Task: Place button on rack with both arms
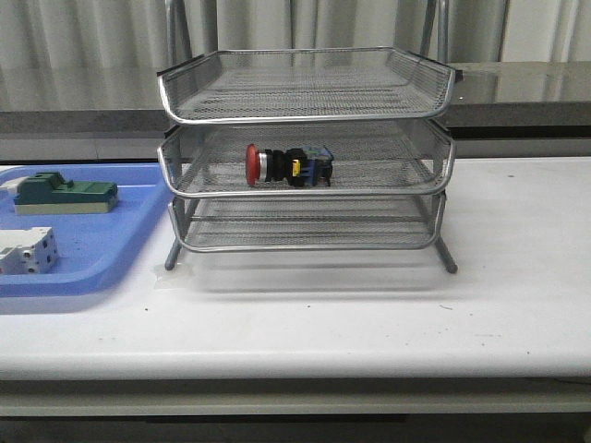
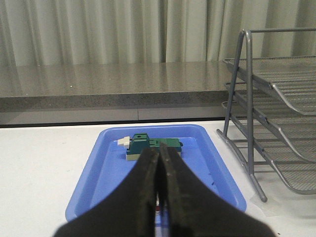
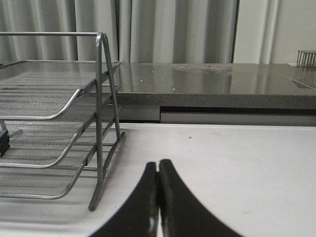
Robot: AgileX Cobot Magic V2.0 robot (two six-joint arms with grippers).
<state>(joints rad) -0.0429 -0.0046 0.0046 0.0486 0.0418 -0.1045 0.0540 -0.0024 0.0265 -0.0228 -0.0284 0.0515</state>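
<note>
Now the button (image 1: 288,166) is lying on its side in the middle tier of the 3-tier rack (image 1: 305,115), its red head pointing toward the blue tray (image 1: 111,254) and its blue and yellow block at the other end. The rack is standing on the white table (image 1: 369,314), just beside the blue tray, which is holding a green-topped block (image 1: 65,194) and a white terminal block (image 1: 26,251). The left gripper (image 2: 159,187) is hanging above the blue tray with its fingers pressed together, gripping nothing. The right gripper (image 3: 158,197) is hovering over bare table beside the rack, fingers likewise closed and empty.
</note>
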